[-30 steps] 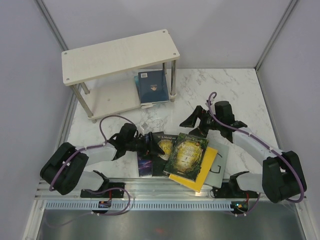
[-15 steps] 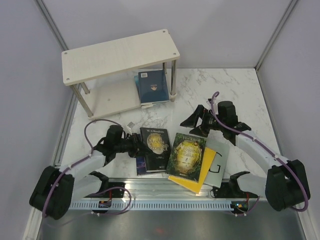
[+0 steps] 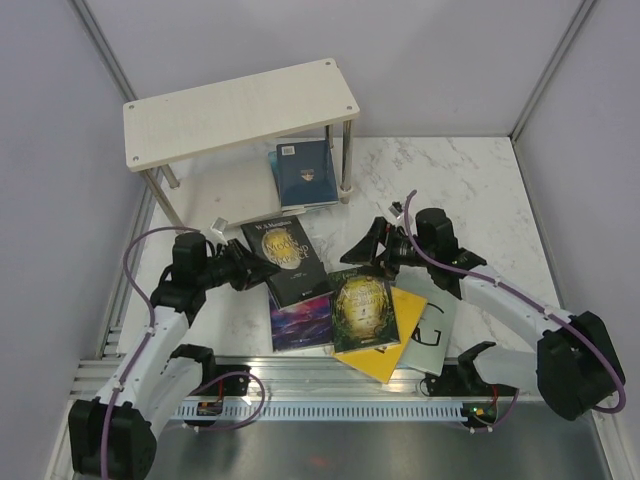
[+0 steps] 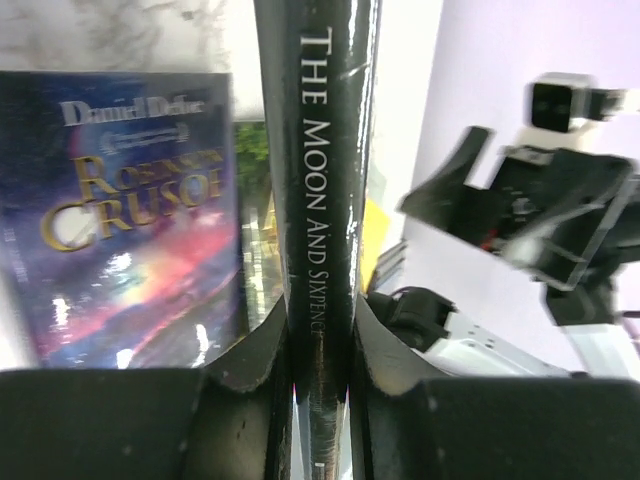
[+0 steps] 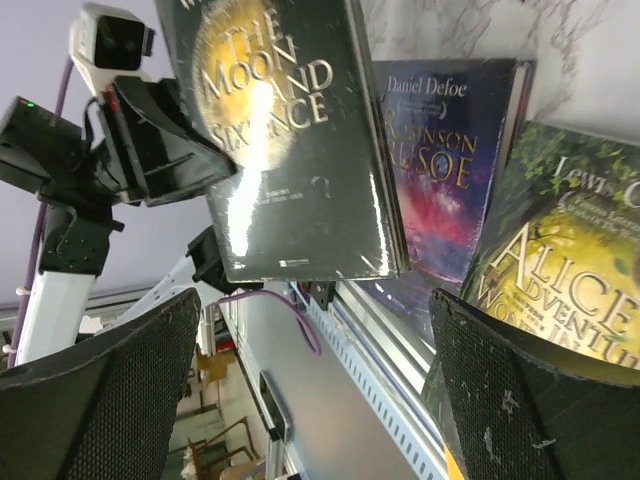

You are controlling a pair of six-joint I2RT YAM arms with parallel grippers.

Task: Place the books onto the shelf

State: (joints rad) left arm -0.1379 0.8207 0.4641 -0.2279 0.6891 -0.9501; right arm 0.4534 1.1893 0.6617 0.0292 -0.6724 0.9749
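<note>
Left fingers (image 4: 245, 390) are clamping the dark book (image 3: 283, 258) by its spine, holding it up, tilted, toward the table's (image 3: 480, 190) near-left side. Right fingers (image 5: 520, 400) are gaping wide, empty, hovering over the green-gold book (image 3: 362, 312) in the near-edge pile. Teal book (image 3: 305, 172) is lying on the shelf's (image 3: 240, 110) lower board.

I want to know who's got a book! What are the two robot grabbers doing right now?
Left gripper: jaws closed on the dark paperback book with gold lettering.
Right gripper: jaws wide open, holding nothing.
</note>
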